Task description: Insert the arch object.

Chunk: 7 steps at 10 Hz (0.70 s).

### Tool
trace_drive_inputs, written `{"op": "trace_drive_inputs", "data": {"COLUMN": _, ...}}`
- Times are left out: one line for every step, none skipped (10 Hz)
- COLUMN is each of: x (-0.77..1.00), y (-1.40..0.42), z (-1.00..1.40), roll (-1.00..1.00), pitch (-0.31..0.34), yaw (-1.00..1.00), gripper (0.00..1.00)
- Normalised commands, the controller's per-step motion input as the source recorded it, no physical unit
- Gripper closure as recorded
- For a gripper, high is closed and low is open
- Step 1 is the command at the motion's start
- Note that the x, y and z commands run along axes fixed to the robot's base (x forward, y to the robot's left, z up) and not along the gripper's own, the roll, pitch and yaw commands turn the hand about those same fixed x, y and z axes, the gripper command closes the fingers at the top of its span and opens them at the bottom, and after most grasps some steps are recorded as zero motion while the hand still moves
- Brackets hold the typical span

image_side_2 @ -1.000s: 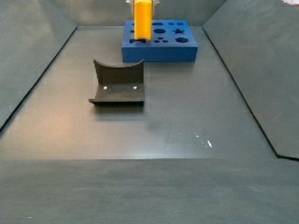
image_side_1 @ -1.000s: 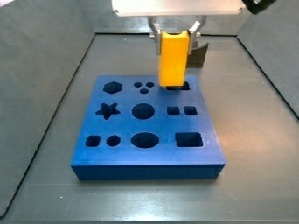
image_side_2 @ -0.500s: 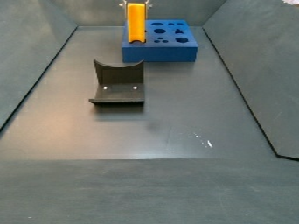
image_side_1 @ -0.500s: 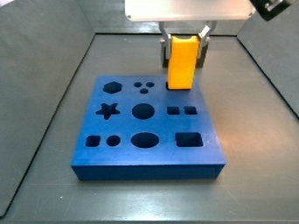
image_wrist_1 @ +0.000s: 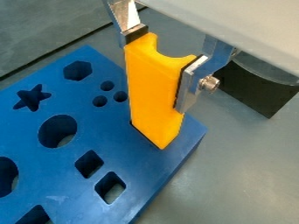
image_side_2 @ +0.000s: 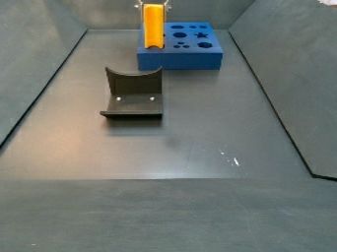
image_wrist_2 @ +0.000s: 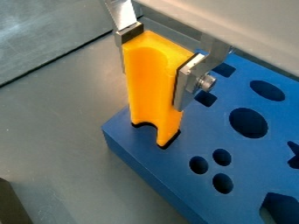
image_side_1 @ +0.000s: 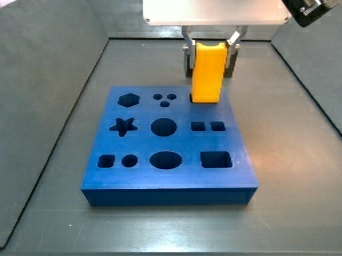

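The arch object (image_side_1: 207, 70) is a bright yellow-orange block, held upright with a curved notch at its top end. My gripper (image_side_1: 209, 45) is shut on its upper part, and both wrist views show the silver fingers (image_wrist_1: 193, 80) (image_wrist_2: 191, 79) clamped on its two sides. The arch object's lower end (image_wrist_2: 162, 136) sits at a cutout in the far right corner of the blue board (image_side_1: 187, 145). I cannot tell how deep it reaches. In a side view the arch object (image_side_2: 153, 25) stands at the near left corner of the board (image_side_2: 178, 61).
The board (image_wrist_1: 140, 175) has several other cutouts: a star, a hexagon, circles and squares. The dark fixture (image_side_2: 132, 94) stands on the grey floor well apart from the board. Grey walls enclose the floor on the sides.
A second ago the arch object was slightly tilted and further left. It has shifted a little right and straightened. Nothing has moved much in the last half second.
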Motion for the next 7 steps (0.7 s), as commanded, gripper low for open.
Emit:
{"op": "trace_drive_inputs", "data": {"x": -0.06, "y": 0.00, "z": -0.17, "roll": 0.14, "pitch": 0.011, "yaw": 0.00, "gripper": 1.00}}
{"op": "trace_drive_inputs", "data": {"x": -0.09, "y": 0.00, "z": -0.10, "roll": 0.17, "pitch": 0.016, "yaw": 0.00, "gripper": 1.00}}
{"op": "trace_drive_inputs", "data": {"x": -0.08, "y": 0.00, "z": -0.08, "roll": 0.20, "pitch": 0.014, "yaw": 0.00, "gripper": 1.00}}
{"op": "trace_drive_inputs", "data": {"x": 0.05, "y": -0.01, "z": -0.21, "roll": 0.18, "pitch": 0.057, "yaw": 0.00, "gripper": 1.00}}
{"op": "trace_drive_inputs", "data": {"x": 0.25, "y": -0.02, "z": -0.34, "roll": 0.15, "pitch": 0.067, "yaw": 0.00, "gripper": 1.00}}
{"op": "trace_drive_inputs", "data": {"x": 0.37, "y": 0.00, "z": -0.46, "roll": 0.13, "pitch": 0.041, "yaw": 0.00, "gripper": 1.00}}
{"op": "trace_drive_inputs", "data": {"x": 0.37, "y": 0.00, "z": -0.49, "roll": 0.13, "pitch": 0.020, "yaw": 0.00, "gripper": 1.00}}
